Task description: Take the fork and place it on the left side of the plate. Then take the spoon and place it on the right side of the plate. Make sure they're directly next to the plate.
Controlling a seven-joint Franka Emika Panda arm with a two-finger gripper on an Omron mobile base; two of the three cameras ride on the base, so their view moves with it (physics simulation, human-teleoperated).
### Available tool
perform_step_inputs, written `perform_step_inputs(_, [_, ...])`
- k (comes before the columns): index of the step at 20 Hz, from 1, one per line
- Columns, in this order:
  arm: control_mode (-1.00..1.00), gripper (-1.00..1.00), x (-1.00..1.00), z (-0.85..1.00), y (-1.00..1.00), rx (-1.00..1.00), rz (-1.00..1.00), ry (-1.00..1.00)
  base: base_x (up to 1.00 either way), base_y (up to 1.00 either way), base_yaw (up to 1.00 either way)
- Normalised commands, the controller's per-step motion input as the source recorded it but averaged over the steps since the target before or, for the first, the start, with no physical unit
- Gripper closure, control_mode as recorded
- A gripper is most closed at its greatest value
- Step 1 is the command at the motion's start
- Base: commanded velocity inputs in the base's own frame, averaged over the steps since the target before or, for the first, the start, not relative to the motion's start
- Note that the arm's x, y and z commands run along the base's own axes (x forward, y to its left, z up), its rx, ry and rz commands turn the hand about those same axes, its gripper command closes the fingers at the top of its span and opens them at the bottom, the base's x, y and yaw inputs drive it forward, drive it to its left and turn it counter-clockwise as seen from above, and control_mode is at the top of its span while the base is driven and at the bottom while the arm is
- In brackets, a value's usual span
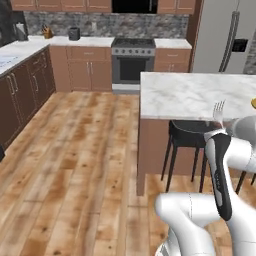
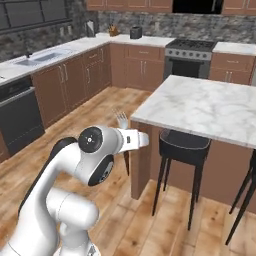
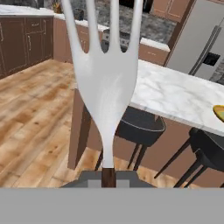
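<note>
item: fork [image 3: 106,83], clamped by its dark handle in my closed gripper [image 3: 108,177], tines up, beside the island [image 1: 190,95]. step: fork carry. next, i judge: reach left of plate [image 3: 219,110], lower flat.

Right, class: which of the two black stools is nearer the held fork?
The stool by the corner of the island, just behind the fork; the other stool stands further along, below the plate.
</note>
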Motion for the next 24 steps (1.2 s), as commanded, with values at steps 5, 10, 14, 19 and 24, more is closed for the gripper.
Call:
perform_step_inputs(5, [1.0,1.0,0.0,0.0,0.0,0.0,0.0,0.0,0.61,-1.0,-0.15])
perform_step_inputs(10, [1.0,1.0,0.0,0.0,0.0,0.0,0.0,0.0,0.61,-0.99,-0.17])
perform_step_inputs(14, [1.0,1.0,0.0,0.0,0.0,0.0,0.0,0.0,0.67,-0.89,-0.2])
perform_step_inputs(19, [1.0,1.0,0.0,0.0,0.0,0.0,0.0,0.0,0.59,-0.55,-0.29])
perform_step_inputs(24, [1.0,1.0,0.0,0.0,0.0,0.0,0.0,0.0,0.64,-0.03,-0.25])
